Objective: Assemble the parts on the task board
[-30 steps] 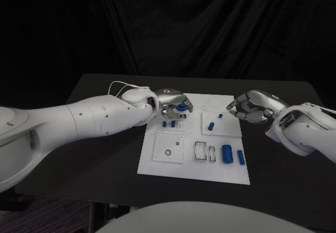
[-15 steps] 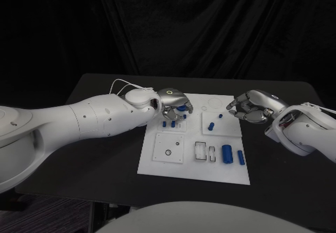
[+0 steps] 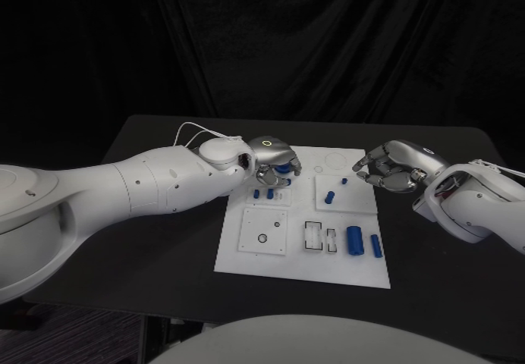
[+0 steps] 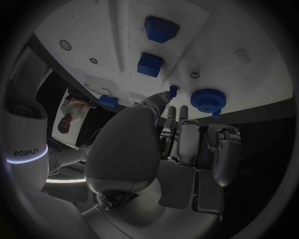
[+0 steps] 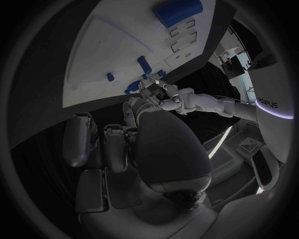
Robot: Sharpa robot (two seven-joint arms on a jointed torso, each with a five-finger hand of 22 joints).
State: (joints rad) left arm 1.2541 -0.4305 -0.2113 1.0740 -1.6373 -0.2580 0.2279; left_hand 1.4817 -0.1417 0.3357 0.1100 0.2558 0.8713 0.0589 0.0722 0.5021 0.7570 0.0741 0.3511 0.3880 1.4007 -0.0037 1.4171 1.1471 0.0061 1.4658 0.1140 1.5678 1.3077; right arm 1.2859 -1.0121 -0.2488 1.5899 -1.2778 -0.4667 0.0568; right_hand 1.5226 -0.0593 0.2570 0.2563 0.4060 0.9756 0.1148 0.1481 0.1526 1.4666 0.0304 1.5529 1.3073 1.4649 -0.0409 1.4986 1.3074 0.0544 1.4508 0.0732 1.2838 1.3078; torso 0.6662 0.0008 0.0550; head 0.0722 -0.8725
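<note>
1. Several blue parts (image 3: 356, 240) lie on the white task board (image 3: 262, 262), mid-table.
2. Left hand (image 3: 274, 164) hovers over the board's far corner, reaching for a small blue part (image 4: 173, 90).
3. Right hand (image 3: 391, 168) hangs curled, holding nothing.
4. Black table (image 3: 153, 227) and dark curtain surround them.

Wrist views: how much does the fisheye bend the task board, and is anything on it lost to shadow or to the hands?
In the left wrist view the task board edge curves strongly, and the left hand covers the middle, dim but readable. In the right wrist view the board bows likewise, the right hand lies in shadow, and the blue parts stay clear. In the head view the board's edges look straight.
</note>
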